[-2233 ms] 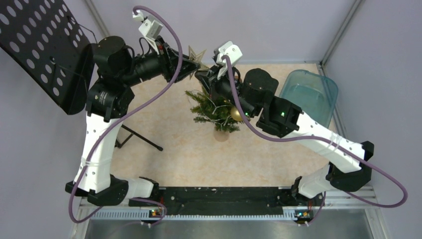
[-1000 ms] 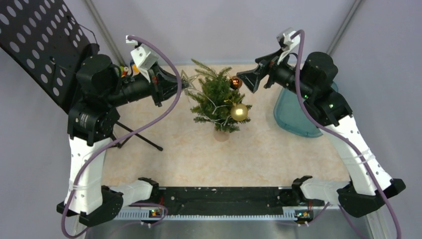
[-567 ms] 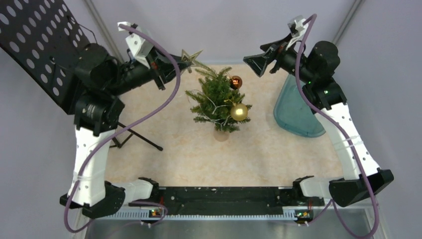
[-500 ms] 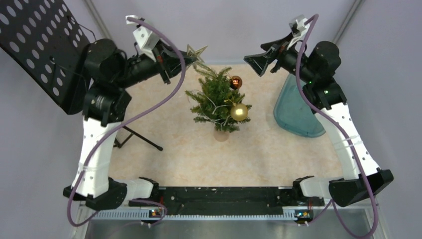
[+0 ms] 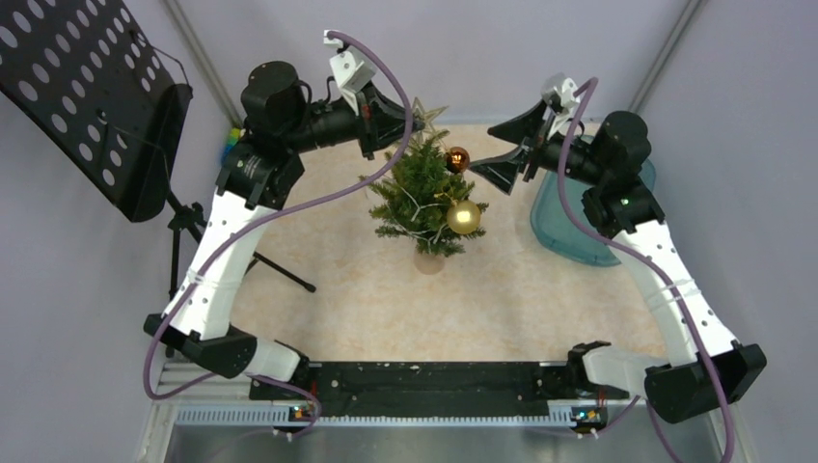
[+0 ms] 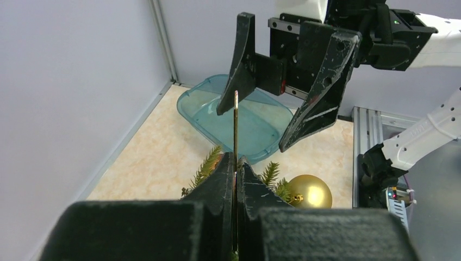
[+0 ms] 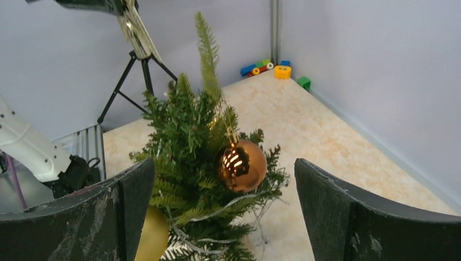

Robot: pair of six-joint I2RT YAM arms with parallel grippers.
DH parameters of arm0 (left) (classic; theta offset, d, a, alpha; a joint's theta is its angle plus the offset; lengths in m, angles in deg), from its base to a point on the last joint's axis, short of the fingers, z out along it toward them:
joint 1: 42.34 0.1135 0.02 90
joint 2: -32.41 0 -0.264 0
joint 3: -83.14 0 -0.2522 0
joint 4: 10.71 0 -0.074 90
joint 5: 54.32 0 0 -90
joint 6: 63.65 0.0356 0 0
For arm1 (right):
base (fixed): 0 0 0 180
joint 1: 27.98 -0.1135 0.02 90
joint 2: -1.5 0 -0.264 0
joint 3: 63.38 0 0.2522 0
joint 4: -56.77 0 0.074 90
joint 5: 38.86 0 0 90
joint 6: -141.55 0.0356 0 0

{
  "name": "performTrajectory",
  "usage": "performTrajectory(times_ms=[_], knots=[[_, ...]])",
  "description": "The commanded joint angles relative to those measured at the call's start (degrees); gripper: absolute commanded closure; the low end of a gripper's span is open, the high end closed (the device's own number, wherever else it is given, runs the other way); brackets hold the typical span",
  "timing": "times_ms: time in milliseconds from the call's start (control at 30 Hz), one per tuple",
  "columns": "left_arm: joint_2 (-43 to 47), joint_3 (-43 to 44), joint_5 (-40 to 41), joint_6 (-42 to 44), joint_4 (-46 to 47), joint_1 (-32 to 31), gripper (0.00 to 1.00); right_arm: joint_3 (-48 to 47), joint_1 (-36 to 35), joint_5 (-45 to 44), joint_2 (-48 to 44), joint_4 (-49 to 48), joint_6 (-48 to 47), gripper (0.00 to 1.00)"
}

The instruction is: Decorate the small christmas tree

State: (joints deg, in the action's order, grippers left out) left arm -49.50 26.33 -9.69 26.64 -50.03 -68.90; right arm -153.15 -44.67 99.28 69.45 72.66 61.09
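Top external view: small christmas tree (image 5: 420, 198) is standing mid-table. Left gripper (image 5: 407, 118) is clamping a gold star (image 5: 427, 111) at the treetop; right gripper (image 5: 487, 147) is gaping empty, just right. The star is probably needing a slow, plumb descent onto the top sprig

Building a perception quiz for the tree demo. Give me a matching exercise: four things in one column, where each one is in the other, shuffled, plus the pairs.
Things
1. flat gold star topper
2. shiny gold ball ornament
3. glossy copper-brown ball ornament
4. translucent teal plastic tub

Places
A. on the table, right of the small christmas tree
B. hanging on the tree, facing the open right hand
C. pinched in the shut left hand
D. hanging low on the tree, on its near side

Pairs: 1-C, 2-D, 3-B, 4-A
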Motion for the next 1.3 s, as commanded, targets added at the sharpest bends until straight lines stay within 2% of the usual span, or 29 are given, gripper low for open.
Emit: performTrajectory(times_ms=[0, 133, 267, 400, 500, 633, 933, 1133, 1267], knots=[[2.7, -1.9, -0.2, -1.0, 4.1, -0.1, 1.0, 3.6, 0.3, 0.4, -3.3, -8.0, -0.2, 0.04], [4.4, -8.3, -2.8, -7.3, 11.5, -0.3, 1.0, 6.3, 0.3, 2.2, -3.2, -14.3, 4.1, 0.05], [6.2, -15.7, -3.3, -9.3, 17.9, -0.6, 1.0, 5.9, 0.3, 4.1, -2.7, -16.2, 6.1, 0.05], [6.4, -15.2, -3.0, -9.4, 20.2, -0.8, 1.0, 5.0, -0.3, 4.7, -1.3, -16.7, 8.7, 0.09], [5.4, -13.3, 1.1, -3.8, 14.0, -3.0, 1.0, 5.3, -1.0, 3.1, -0.9, -16.9, 9.1, 0.1], [3.7, -9.8, 5.6, -1.2, 6.4, -4.3, 1.0, 4.5, -1.1, 2.1, 0.1, -16.2, 9.1, 0.13], [-2.8, 4.8, 11.0, 6.5, -8.9, -6.3, 1.0, 3.4, -1.2, 2.3, 1.2, -15.0, 7.4, 0.13], [-5.5, 9.4, 14.1, 8.0, -14.7, -7.2, 1.0, 3.3, -1.2, 2.1, 1.5, -14.1, 6.6, 0.13], [-5.8, 9.0, 13.7, 8.2, -15.6, -7.4, 1.0, 3.2, -1.2, 2.1, 1.6, -14.0, 6.5, 0.13]])
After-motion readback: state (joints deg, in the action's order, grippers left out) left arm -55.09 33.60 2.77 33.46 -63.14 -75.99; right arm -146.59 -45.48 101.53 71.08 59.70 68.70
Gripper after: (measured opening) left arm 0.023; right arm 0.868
